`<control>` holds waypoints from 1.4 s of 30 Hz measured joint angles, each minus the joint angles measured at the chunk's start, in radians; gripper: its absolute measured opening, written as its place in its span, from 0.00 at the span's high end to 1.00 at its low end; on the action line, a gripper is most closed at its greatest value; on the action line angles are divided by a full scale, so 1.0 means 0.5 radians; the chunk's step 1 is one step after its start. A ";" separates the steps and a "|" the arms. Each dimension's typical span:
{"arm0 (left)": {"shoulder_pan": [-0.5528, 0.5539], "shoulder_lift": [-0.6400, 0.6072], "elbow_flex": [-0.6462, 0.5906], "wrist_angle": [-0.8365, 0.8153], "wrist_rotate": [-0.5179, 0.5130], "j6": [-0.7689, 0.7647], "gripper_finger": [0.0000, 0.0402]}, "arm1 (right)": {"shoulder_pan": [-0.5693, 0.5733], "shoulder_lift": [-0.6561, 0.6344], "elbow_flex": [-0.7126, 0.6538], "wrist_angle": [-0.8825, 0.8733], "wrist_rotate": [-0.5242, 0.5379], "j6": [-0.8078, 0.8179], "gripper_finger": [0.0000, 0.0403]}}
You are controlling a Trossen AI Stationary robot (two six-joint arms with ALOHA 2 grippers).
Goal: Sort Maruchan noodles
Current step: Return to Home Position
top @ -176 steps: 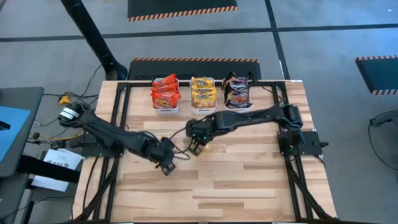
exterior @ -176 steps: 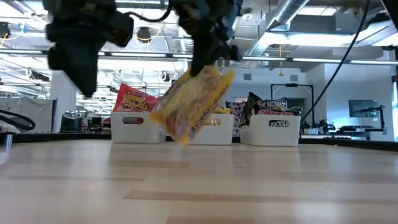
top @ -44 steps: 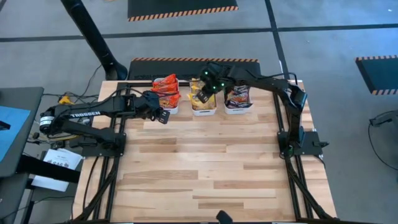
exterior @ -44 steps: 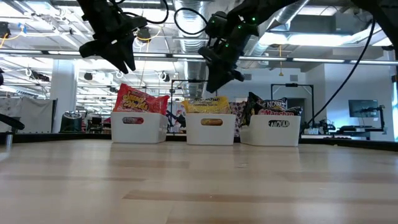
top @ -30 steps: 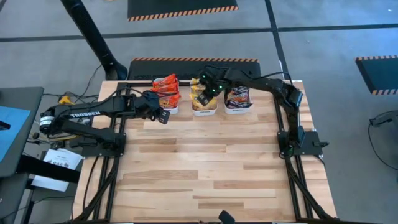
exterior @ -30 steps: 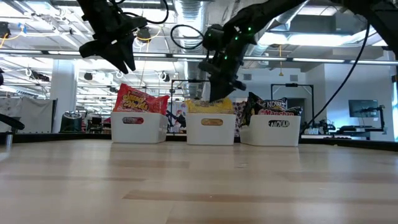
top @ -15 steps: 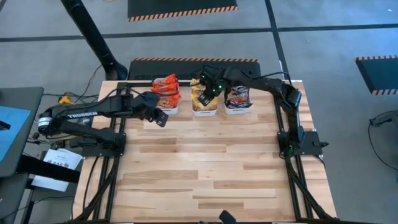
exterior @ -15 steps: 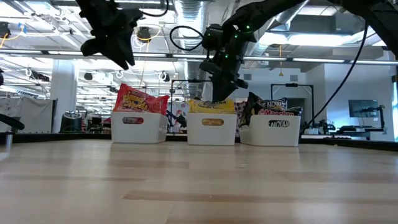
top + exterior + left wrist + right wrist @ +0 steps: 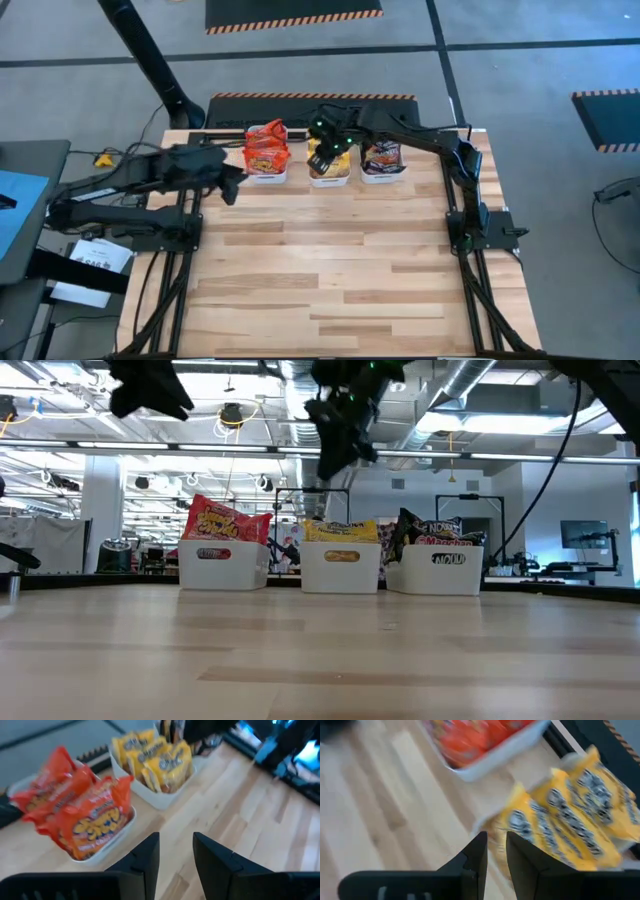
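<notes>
Packets of Maruchan noodles fill three white tubs that stand in a row at the far edge of the worktop [image 9: 330, 270], as seen from above. The red packets [image 9: 265, 150] are in the left tub [image 9: 265, 178], the yellow packets [image 9: 338, 166] in the middle tub [image 9: 330, 182], and the dark packets [image 9: 383, 155] in the right tub [image 9: 385, 178]. The right end effector [image 9: 325, 152] hangs over the middle tub, above the yellow packets. The left end effector [image 9: 230, 187] is over bare wood just beside the left tub, on its own arm's side (from above I cannot tell how its fingers stand).

From worktop height, the left tub [image 9: 222, 565], the middle tub [image 9: 340, 567] and the right tub [image 9: 437, 572] stand side by side, near each other but apart. The packets rise upright over their rims. The left end effector [image 9: 150, 390] is high up, above and to the outer side of the left tub. The right end effector [image 9: 338, 435] is high over the middle tub, clear of the yellow packets [image 9: 340, 531].

At the left wrist, the two dark fingers [image 9: 145, 857] of the left end effector [image 9: 176, 855] are spread, with a clear gap and nothing between them. Beyond them are the red packets [image 9: 80, 815] and the yellow packets [image 9: 155, 762], each in its tub.

At the right wrist, the fingers [image 9: 475, 857] of the right end effector [image 9: 496, 852] are parted by only a narrow gap and pinch nothing. The yellow packets [image 9: 570, 820] lie under them, and the red packets [image 9: 475, 735] are farther off.
</notes>
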State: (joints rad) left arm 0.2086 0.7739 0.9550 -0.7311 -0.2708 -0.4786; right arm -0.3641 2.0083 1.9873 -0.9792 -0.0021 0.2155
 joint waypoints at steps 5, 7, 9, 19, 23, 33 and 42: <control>-0.111 -0.314 -0.218 0.276 -0.096 0.066 0.74 | 0.133 -0.001 0.149 0.001 0.000 0.061 0.76; -0.164 -0.447 -0.360 0.468 -0.094 0.141 0.74 | 0.171 -0.001 0.196 0.013 0.000 0.079 0.76; -0.214 -0.576 -0.512 0.668 -0.093 0.201 0.74 | 0.202 -0.001 0.230 0.012 0.000 0.156 0.76; -0.343 -1.044 -1.030 1.039 0.110 0.419 0.74 | 0.353 -0.002 0.365 -0.018 0.001 0.396 0.76; -0.366 -1.221 -1.161 1.086 0.110 0.470 0.74 | 0.413 -0.002 0.461 -0.023 0.001 0.459 0.76; -0.378 -1.536 -1.480 1.253 0.251 0.499 0.74 | 0.524 -0.002 0.679 -0.028 0.000 0.512 0.76; -0.378 -1.515 -1.722 1.405 0.341 0.491 0.74 | 0.586 -0.018 0.739 -0.048 -0.006 0.513 0.76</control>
State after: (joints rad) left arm 0.0196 0.0164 0.0938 -0.0284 -0.1005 -0.2333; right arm -0.0712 1.9993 2.3568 -1.0031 -0.0050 0.4721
